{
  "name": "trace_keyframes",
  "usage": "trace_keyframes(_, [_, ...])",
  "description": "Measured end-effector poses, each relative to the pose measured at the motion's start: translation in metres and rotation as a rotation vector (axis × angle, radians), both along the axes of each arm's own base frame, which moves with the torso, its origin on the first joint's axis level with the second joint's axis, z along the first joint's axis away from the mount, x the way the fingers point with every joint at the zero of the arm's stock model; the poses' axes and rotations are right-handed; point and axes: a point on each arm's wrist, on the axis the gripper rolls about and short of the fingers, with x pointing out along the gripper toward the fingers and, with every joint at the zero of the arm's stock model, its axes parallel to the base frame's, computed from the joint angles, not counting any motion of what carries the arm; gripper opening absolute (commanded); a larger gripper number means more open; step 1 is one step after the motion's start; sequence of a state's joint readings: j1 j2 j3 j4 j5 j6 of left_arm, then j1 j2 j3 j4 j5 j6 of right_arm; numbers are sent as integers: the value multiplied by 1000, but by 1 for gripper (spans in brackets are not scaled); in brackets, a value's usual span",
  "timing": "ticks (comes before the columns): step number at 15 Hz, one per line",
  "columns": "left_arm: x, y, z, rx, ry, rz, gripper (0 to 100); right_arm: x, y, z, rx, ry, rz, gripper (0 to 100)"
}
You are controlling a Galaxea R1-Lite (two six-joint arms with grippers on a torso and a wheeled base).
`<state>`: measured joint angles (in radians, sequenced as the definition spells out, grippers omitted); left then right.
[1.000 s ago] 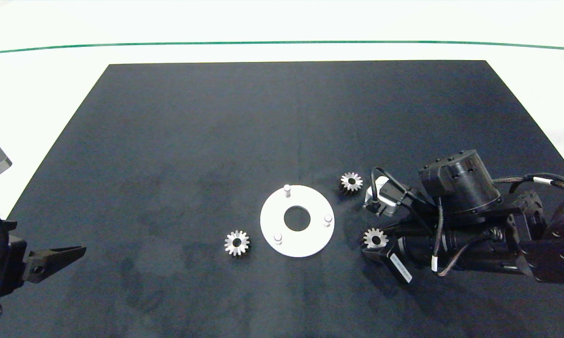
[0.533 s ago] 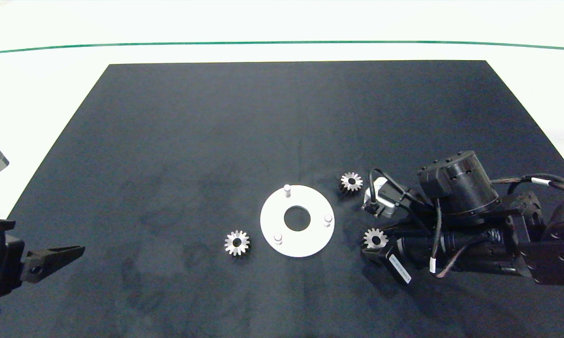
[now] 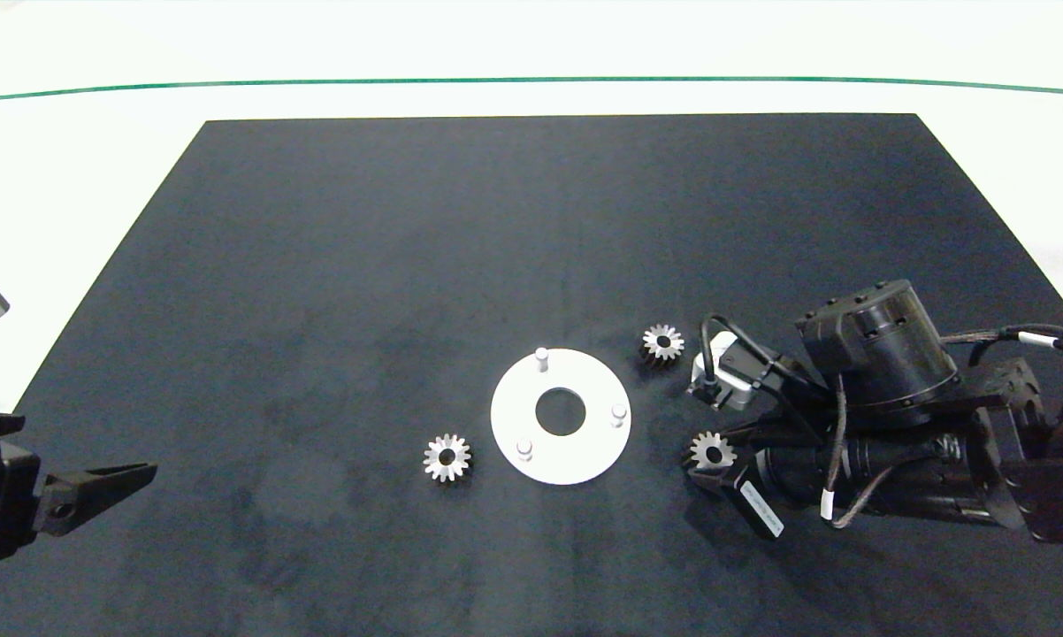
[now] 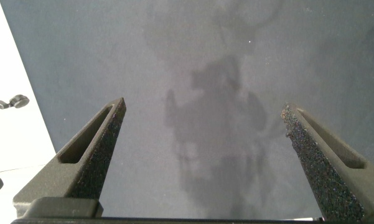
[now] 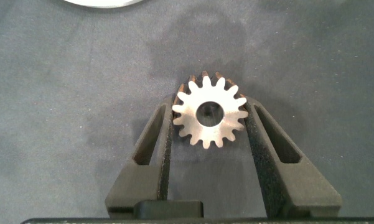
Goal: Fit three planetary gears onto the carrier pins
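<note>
One planetary gear (image 5: 209,112) is being clamped between the fingers of the right gripper (image 5: 208,124) on the black mat (image 3: 531,265), just beside the white disc (image 3: 560,416), while the left gripper (image 4: 202,134) is being kept spread wide at the mat's edge.

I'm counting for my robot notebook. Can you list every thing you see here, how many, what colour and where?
planetary gears: three, silver; one left of the disc, one at its upper right, one between the right gripper's fingers.
white disc: one, white, middle of the mat.
carrier pins: three, pale silver, upright on the disc, all bare.
mat: one, black, covers the table.
green line: one, beyond the mat.
left gripper: one, dark, open, near the mat's left edge.
right gripper: one, dark, closed on a gear.
</note>
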<state>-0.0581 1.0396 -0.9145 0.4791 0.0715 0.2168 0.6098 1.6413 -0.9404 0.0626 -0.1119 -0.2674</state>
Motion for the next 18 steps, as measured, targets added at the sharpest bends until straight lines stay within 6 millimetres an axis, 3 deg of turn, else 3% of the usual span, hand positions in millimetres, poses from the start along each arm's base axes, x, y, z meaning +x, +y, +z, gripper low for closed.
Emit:
trace_keyframes(6, [0,0,0,0,1,-2,100,-14,5,23,14,-54,25,7])
trace_keyframes(13, [0,0,-1,0,3,-4,100,-18,6,31,31,-75,34,7])
trace_keyframes(14, [0,-1,-1,0,4,-5,100,-19,6,32,33,-79,34,100])
trace_keyframes(18, [0,-1,-1,0,4,-5,100,-21,4,35,30,-87,28,100])
